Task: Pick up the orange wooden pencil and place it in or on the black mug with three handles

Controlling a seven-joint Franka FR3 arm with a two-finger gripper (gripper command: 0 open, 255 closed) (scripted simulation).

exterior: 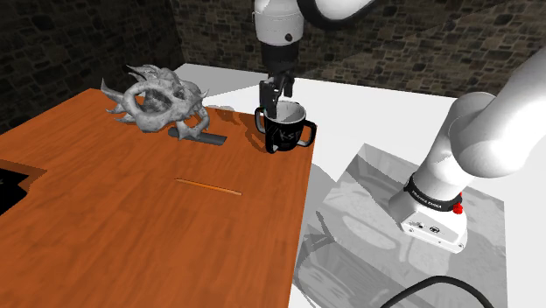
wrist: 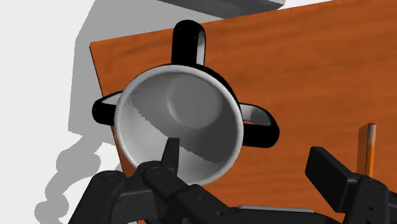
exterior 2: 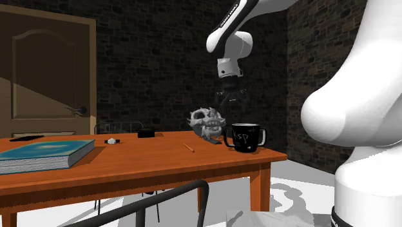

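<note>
fingers [wrist: 170,156] standing apart, nothing clasped between them, and we have the gripper [exterior: 278,91] hanging right over the black mug [exterior: 285,128]. in the wrist view one fingertip sits above the mug's pale inside, while the other is out past the rim, over the bare table [exterior: 105,227].

and the pencil [exterior: 207,186]? not in the gap at all. it lies flat on the orange-brown table, well apart from the mug, toward the shoulder view's lower left of it. in the wrist view we catch one end of it beyond the outer finger, on the side away from the mug, touching neither finger.

counting now: one pencil, thin and orange. one mug, and we count three handles around it in the wrist view. one grey horned skull sculpture [exterior: 157,98] sits near the mug, on the shoulder view's left of it. in the second exterior view we see one teal book [exterior 2: 42,153] on the table's near end and one brown door [exterior 2: 45,77] behind.

writing: we see a white scrawl on the mug's side, but we can't read it. the lettering on the arm [exterior 2: 232,16] is too small for us to make out.
</note>
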